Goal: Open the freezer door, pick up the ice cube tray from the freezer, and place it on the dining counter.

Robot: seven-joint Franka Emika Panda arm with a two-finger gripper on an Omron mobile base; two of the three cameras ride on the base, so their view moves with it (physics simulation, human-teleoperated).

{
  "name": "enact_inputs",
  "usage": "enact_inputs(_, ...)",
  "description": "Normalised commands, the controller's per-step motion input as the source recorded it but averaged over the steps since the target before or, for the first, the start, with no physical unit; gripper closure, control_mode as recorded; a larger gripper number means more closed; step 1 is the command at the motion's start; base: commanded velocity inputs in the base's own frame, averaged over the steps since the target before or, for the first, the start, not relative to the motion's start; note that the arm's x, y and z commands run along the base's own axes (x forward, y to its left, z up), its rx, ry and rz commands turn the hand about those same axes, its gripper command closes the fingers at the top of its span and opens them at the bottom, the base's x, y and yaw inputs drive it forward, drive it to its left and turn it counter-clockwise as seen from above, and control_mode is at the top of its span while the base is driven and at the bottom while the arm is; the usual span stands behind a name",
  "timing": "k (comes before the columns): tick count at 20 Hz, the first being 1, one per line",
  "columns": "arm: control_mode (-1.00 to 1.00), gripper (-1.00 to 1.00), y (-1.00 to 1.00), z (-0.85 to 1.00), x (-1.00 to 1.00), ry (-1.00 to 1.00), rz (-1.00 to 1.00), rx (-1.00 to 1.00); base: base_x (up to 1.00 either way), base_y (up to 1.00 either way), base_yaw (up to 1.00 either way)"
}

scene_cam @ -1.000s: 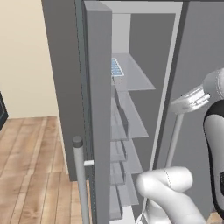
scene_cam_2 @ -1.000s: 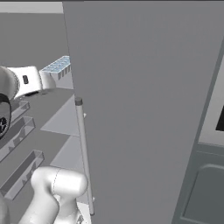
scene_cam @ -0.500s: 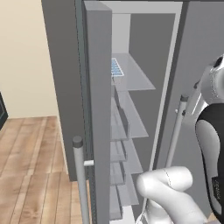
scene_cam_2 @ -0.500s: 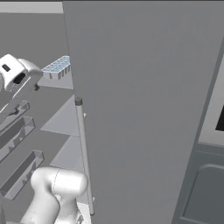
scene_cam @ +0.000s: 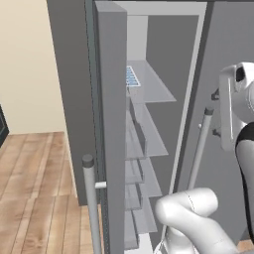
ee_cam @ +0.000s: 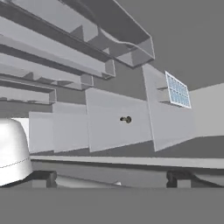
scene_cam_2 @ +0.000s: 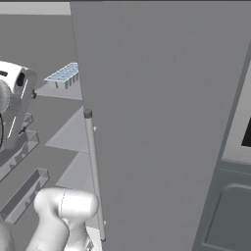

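Note:
The freezer door stands swung open, edge-on at the left, with its bar handle on the outer face, pointing left; its inner bins show in the right base view. Inside the freezer, the ice cube tray lies on the top glass shelf at the back, white with pale blue cubes. My gripper hangs open and empty in front of the opening, well short of the tray. In the hand view the fingertips stand wide apart.
The plain grey door to the right stays shut, its long handle close to my hand. Glass shelves stack below the tray. A dark oven sits at far right. Wooden floor lies to the left.
My hand has turned from pointing sideways at the freezer to standing upright, and has drawn back a little toward the base. Tray and doors have not moved.

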Motion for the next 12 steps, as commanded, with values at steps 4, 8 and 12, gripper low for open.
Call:
enact_inputs(4, -1.0, -1.0, 0.11, -0.1, 0.03, -0.08, 0.35, -0.06, 0.0, 0.0, 0.0)
enact_inputs(8, -1.0, -1.0, 0.17, 0.0, 0.18, -0.1, 0.23, -0.03, 0.0, 0.0, 0.0)
enact_inputs(12, -1.0, -1.0, 0.1, 0.0, 0.37, 0.0, 0.12, -0.02, 0.0, 0.0, 0.0)
